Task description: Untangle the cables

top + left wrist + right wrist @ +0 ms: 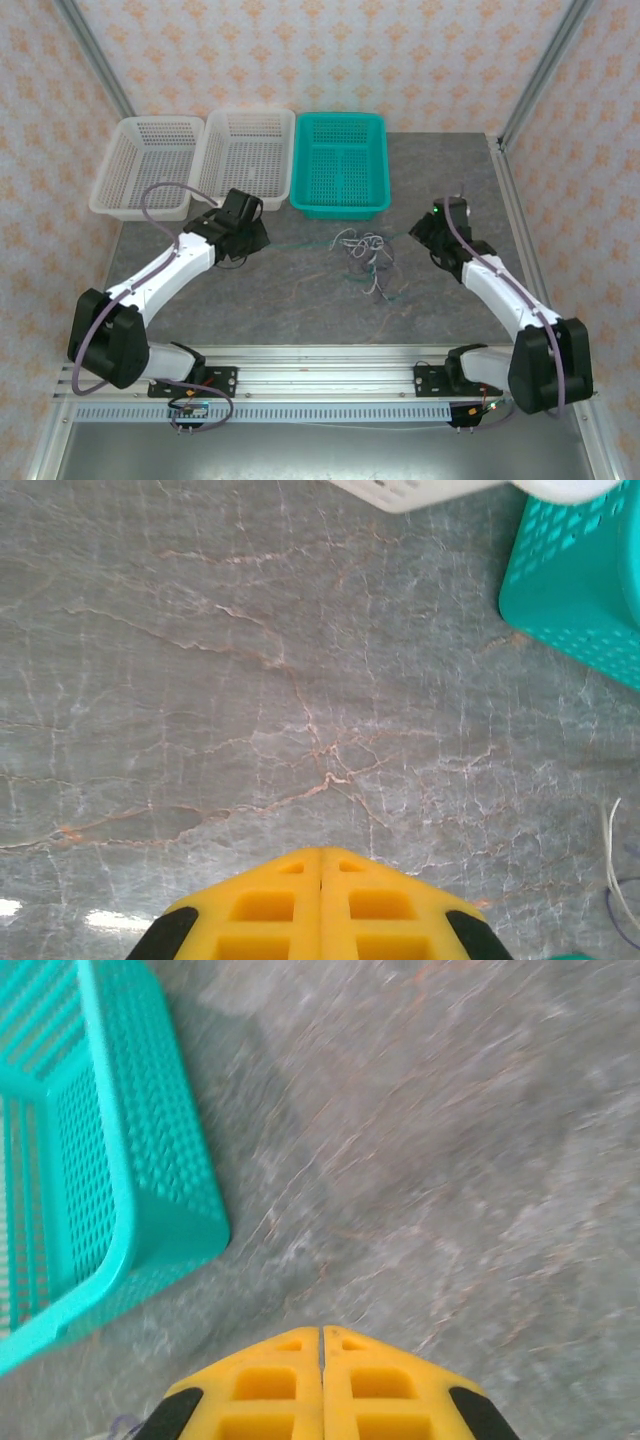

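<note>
Rear overhead view overlooks table (pixel 280 300); close wrist views apparently share teal basket (pixel 580 590).

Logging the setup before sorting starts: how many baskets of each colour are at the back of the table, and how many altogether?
White baskets: 2
Teal basket: 1
Total: 3

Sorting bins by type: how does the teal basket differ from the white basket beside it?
The teal basket is blue-green with an undivided floor; the white basket is pale, also with an undivided floor. The teal basket stands right of the white basket. Both are perforated, rectangular and empty.
</note>
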